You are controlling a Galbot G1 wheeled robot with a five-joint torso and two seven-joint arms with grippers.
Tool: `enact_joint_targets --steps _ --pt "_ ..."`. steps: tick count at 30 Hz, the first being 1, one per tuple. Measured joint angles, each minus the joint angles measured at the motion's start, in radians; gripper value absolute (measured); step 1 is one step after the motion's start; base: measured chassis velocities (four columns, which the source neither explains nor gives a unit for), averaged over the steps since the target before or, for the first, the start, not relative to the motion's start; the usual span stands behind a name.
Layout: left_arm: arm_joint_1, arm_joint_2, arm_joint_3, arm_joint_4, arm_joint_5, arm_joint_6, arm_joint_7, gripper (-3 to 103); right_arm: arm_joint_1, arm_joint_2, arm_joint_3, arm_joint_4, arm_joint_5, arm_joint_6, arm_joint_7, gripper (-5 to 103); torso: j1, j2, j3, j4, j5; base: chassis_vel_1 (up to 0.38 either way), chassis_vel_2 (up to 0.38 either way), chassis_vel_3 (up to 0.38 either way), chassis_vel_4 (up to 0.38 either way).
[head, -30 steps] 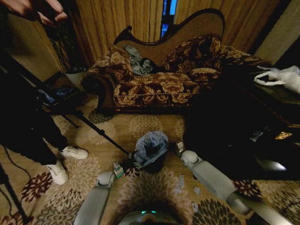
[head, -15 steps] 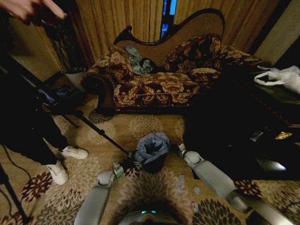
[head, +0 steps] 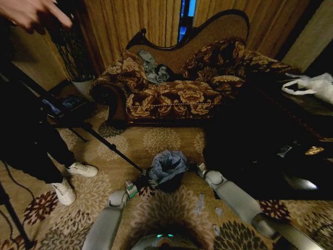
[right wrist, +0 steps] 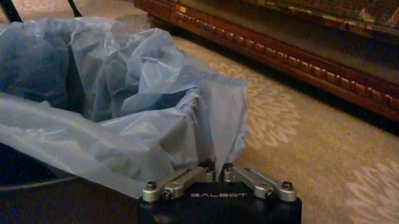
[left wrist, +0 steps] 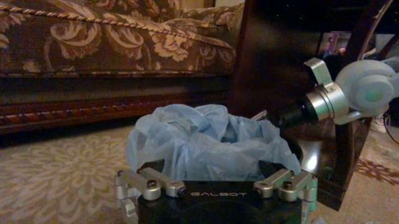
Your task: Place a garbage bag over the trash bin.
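The small black trash bin (head: 172, 184) stands on the carpet just ahead of me. The pale blue garbage bag (head: 167, 162) sits bunched in its mouth, with film spilling over the rim. My right gripper (head: 195, 167) is at the bin's right side. In the right wrist view it (right wrist: 219, 167) is shut on a fold of the bag (right wrist: 124, 107), and the dark bin wall (right wrist: 37, 186) shows below. My left gripper (head: 142, 182) is at the bin's left side. It is open, its fingers (left wrist: 151, 166) spread wide against the crumpled bag (left wrist: 206, 140).
A floral sofa (head: 177, 94) stands behind the bin. A large dark low table (head: 270, 146) with a white plastic bag (head: 312, 86) on it is close on the right. A tripod leg (head: 109, 146) slants in from the left, next to a person's white shoes (head: 80, 169).
The bag has sunk lower and flatter over the bin. My right gripper has shifted slightly down and outward with the film in it. The left gripper has barely moved.
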Motion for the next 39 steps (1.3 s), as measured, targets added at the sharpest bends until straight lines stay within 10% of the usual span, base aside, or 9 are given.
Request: enact_joint_targets --steps 25,39 --pt "0.032 -0.008 -0.01 -0.054 0.002 0.007 0.0 102 -0.046 -0.024 0.028 -0.015 -0.083 0.039 -0.019 97 0.0 0.0 0.0 0.0 0.0001 0.0 0.0 0.0 0.0" --pt "0.036 -0.008 -0.011 -0.066 -0.003 0.008 0.001 99 -0.052 -0.015 0.055 -0.075 -0.152 0.098 -0.02 100 0.0 0.0 0.0 0.0 0.0001 0.0 0.0 0.0 0.0"
